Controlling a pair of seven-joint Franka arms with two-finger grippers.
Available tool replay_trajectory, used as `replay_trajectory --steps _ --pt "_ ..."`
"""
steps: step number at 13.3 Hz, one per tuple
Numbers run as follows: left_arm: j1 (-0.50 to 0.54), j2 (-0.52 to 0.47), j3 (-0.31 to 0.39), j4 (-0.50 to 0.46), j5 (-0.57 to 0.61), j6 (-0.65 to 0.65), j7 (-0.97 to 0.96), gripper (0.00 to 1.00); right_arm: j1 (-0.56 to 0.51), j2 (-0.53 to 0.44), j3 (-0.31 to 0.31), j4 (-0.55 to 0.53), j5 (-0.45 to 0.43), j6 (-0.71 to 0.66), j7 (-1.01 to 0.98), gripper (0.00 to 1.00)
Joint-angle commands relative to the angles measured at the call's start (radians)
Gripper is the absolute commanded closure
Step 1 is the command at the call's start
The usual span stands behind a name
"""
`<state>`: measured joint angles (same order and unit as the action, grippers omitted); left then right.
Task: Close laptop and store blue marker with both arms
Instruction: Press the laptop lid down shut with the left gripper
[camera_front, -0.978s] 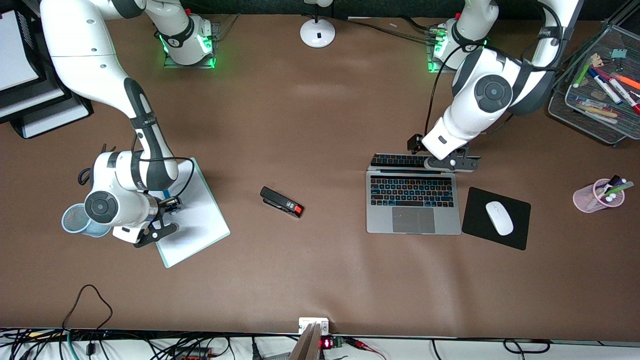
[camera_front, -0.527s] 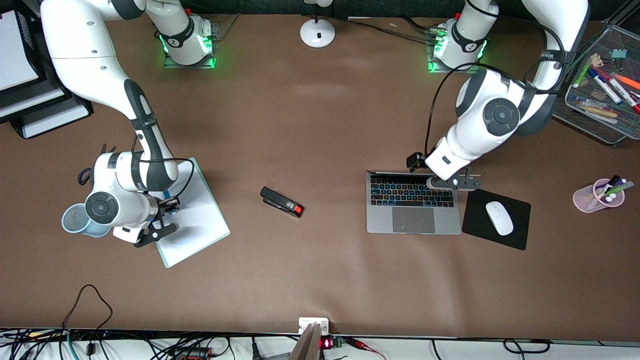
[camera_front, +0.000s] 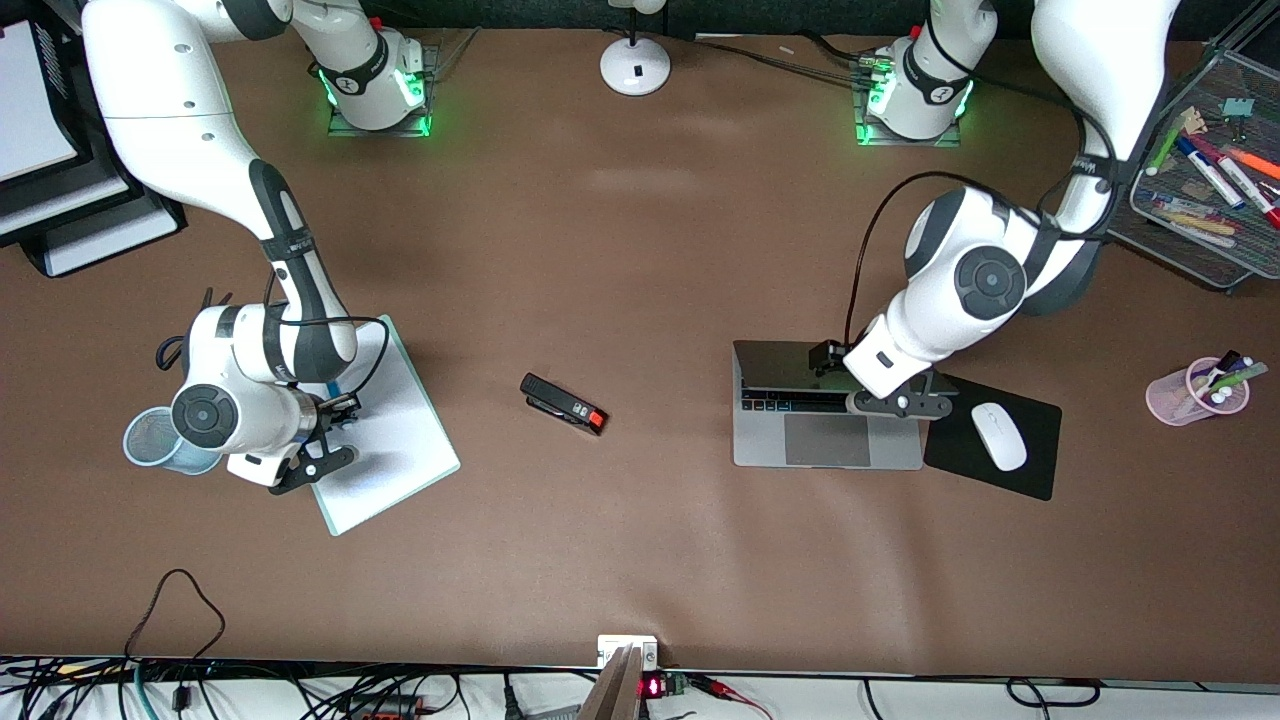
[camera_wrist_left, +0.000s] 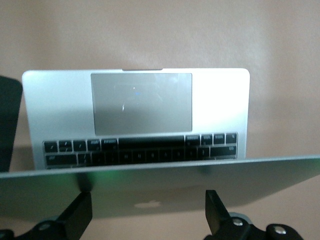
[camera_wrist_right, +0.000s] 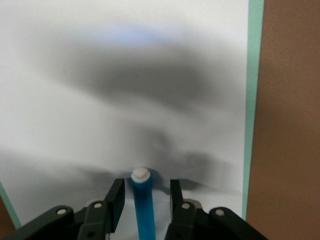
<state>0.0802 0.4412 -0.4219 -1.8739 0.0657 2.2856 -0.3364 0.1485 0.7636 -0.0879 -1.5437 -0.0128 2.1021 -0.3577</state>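
1. Left gripper (camera_front: 885, 398), right of centre frame, fingers spread wide, is pressing the laptop (camera_front: 826, 432) lid partway down; keyboard half covered.
2. Right gripper (camera_wrist_right: 142, 197), left of frame over the white pad (camera_front: 385, 430), fingers a little apart, is straddling the blue marker (camera_wrist_right: 142, 202); grip uncertain.
3. Next: finish lowering lid; lift marker.
4. Count: one laptop, one blue marker, two arms.

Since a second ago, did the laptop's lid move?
Yes. The left gripper pushed the laptop lid down toward the front camera; it now covers most keys, while the mouse pad beside it stayed put.
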Motion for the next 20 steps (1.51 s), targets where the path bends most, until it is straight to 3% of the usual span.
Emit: replay_trajectory --steps 1,5,13,15,20 --pt "0.000 0.072 0.014 0.039 0.023 0.072 -0.006 0.00 -0.004 0.006 0.005 -0.001 0.008 0.007 -0.017 0.62" --pt "-0.013 0.172 0.031 0.047 0.025 0.215 -0.001 0.00 -0.003 0.008 0.005 0.001 0.010 0.009 -0.010 0.73" --pt "-0.025 0.203 0.066 0.078 0.077 0.201 -0.004 0.00 -0.003 0.005 0.005 0.008 0.016 0.006 -0.009 0.88" --pt "-0.020 0.160 0.065 0.081 0.077 0.145 -0.004 0.00 -0.003 -0.006 0.004 0.014 0.016 0.001 -0.015 0.92" --pt "-0.008 -0.111 0.058 0.120 0.075 -0.139 -0.016 0.00 0.000 -0.079 0.004 0.065 0.016 -0.060 -0.017 0.95"
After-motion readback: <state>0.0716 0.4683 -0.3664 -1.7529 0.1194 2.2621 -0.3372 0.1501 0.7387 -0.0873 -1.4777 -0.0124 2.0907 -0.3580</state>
